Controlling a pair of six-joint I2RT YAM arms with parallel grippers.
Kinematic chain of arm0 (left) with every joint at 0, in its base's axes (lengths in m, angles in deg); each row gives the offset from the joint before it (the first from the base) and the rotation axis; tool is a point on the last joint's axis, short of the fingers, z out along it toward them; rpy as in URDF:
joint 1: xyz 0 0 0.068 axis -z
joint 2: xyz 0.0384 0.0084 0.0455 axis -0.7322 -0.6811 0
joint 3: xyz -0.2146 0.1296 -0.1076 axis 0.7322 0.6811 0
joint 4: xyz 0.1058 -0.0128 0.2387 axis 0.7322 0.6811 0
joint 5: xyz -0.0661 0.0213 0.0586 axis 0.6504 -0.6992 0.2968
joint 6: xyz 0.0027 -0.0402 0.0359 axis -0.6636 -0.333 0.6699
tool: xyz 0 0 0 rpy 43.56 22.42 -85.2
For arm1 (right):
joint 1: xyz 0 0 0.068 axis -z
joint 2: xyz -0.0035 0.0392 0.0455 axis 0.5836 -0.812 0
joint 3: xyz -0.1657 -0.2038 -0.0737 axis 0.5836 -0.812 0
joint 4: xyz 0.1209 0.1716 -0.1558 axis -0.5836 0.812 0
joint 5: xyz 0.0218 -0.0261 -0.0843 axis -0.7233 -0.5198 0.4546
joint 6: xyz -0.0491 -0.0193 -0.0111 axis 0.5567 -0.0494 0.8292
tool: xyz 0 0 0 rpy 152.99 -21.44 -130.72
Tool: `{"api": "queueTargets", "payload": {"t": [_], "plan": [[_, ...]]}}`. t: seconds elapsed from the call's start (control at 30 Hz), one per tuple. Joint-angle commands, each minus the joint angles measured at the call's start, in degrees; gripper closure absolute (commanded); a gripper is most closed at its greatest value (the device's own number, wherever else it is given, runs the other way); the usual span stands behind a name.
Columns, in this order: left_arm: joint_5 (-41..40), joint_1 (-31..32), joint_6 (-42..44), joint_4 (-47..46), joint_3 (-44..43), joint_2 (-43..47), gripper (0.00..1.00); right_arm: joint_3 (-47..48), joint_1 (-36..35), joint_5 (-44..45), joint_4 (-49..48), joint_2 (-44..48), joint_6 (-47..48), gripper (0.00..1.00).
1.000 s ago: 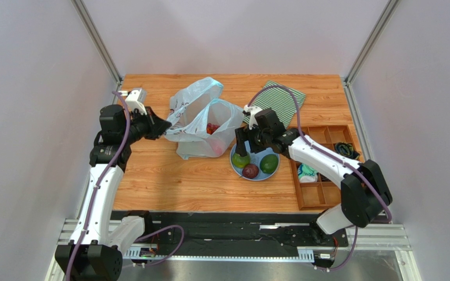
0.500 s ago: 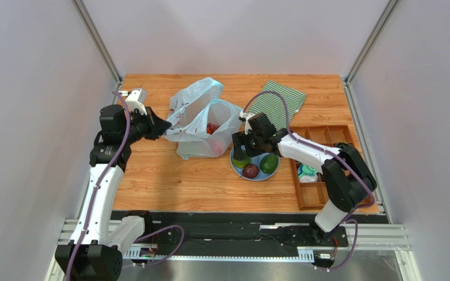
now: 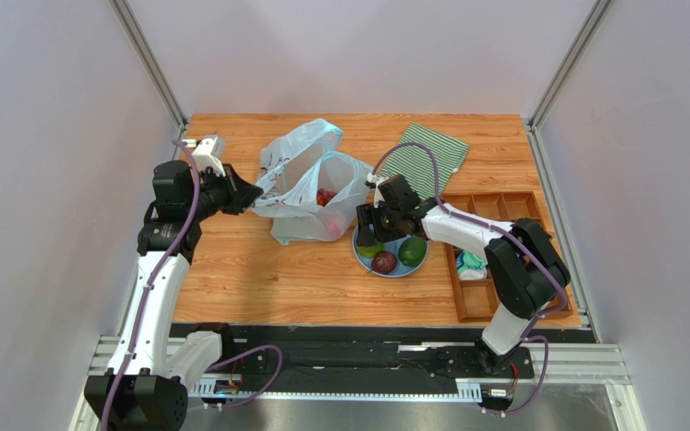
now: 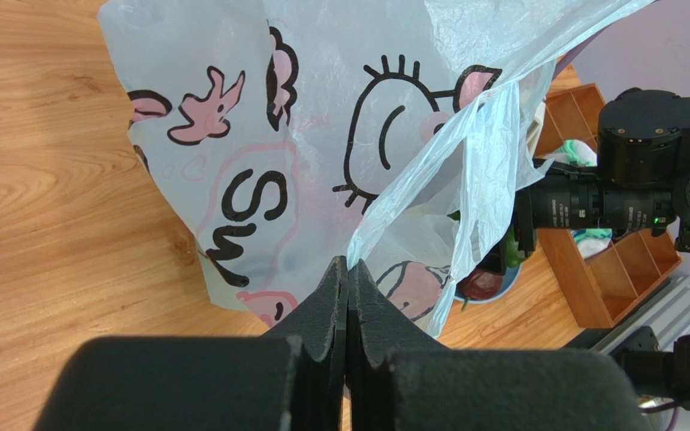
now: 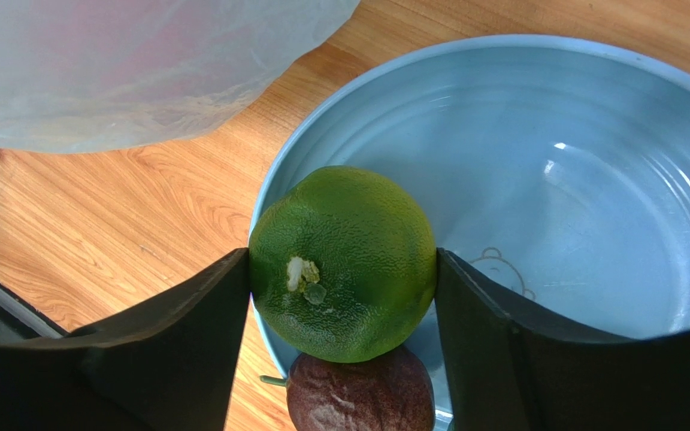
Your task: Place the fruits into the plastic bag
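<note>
The translucent printed plastic bag (image 3: 308, 184) stands open left of the blue plate (image 3: 400, 268); red fruit (image 3: 325, 197) shows inside it. My left gripper (image 3: 254, 196) is shut on the bag's handle (image 4: 430, 189) and holds it up. My right gripper (image 3: 368, 241) is closed round a green fruit (image 5: 344, 262) at the plate's left rim (image 5: 272, 189), both fingers touching it. A dark purple fruit (image 5: 362, 395) lies just below it. Another green fruit (image 3: 412, 250) sits on the plate's right side.
A green striped cloth (image 3: 430, 154) lies at the back. A wooden compartment tray (image 3: 494, 256) with small items stands right of the plate. Metal frame posts rise at both back corners.
My right gripper has moved slightly left and down over the plate and closed on the green fruit. The left arm and the bag have not moved.
</note>
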Motion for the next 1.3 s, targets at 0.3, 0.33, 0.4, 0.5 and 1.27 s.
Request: {"api": "queueTargets", "payload": {"t": [0.3, 0.33, 0.4, 0.5, 1.27], "plan": [[1.5, -0.5, 1.0, -0.6, -1.9, 0.7, 1.0, 1.1, -0.1, 3.2, -0.2, 2.7, 0.4, 0.65], [1.6, -0.5, 0.9, -0.6, -1.9, 0.7, 1.0, 1.1, 0.0, 3.7, -0.1, 4.2, 0.5, 0.66], [1.5, -0.4, 1.0, -0.7, -1.9, 0.7, 1.0, 1.0, 0.4, 4.0, -0.2, 5.6, 0.7, 0.68], [1.8, -0.5, 0.9, -0.7, -1.9, 0.8, 1.0, 0.8, 1.0, 4.6, 0.1, 8.2, 0.8, 0.71], [3.7, -0.4, 1.1, -1.7, -1.4, 1.4, 1.0, 16.5, -6.9, 5.8, -0.9, 23.8, 1.2, 0.82]]}}
